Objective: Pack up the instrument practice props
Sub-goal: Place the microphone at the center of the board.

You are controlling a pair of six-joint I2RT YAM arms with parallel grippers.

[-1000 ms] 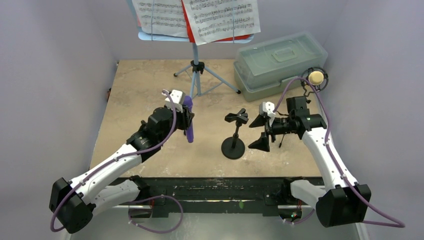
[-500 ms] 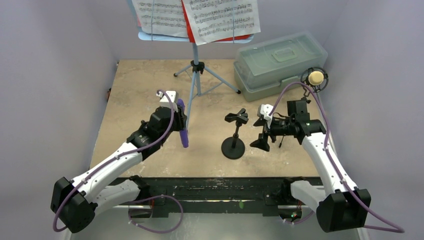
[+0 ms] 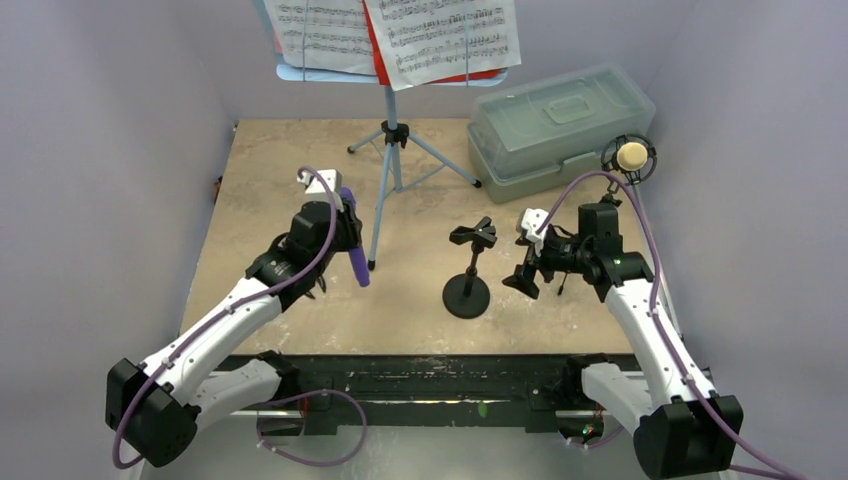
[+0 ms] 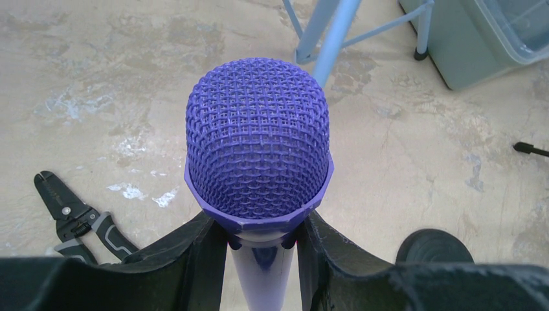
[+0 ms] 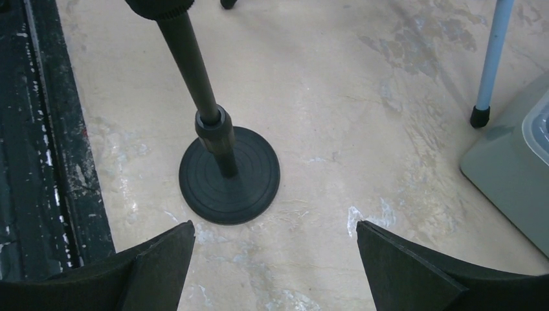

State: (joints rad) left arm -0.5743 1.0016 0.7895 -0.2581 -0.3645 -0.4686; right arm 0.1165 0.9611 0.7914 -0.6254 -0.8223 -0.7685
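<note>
Jaws of left gripper [image 4: 262,236] clenched on the shaft of the purple mesh-headed toy microphone [image 4: 259,149]. From above, pale-blue tripod music rack [image 3: 388,140] at its 1 o'clock, printed sheet-music pages [image 3: 400,35] on top. Right gripper [image 5: 275,259] spread wide, holding nothing; black round-base mic holder [image 5: 230,175] at its 9 o'clock. Tan ball-headed toy microphone [image 3: 631,155] at table's 2 o'clock, beside translucent grey-green lidded plastic box [image 3: 560,120].

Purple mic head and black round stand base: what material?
Purple mesh-headed toy microphone: probably matte plastic, moulded or printed; the lattice is thick and same-coloured as the collar. Black round-base mic holder: matte plastic or rubber by its concentric ridges; coated metal possible.
</note>
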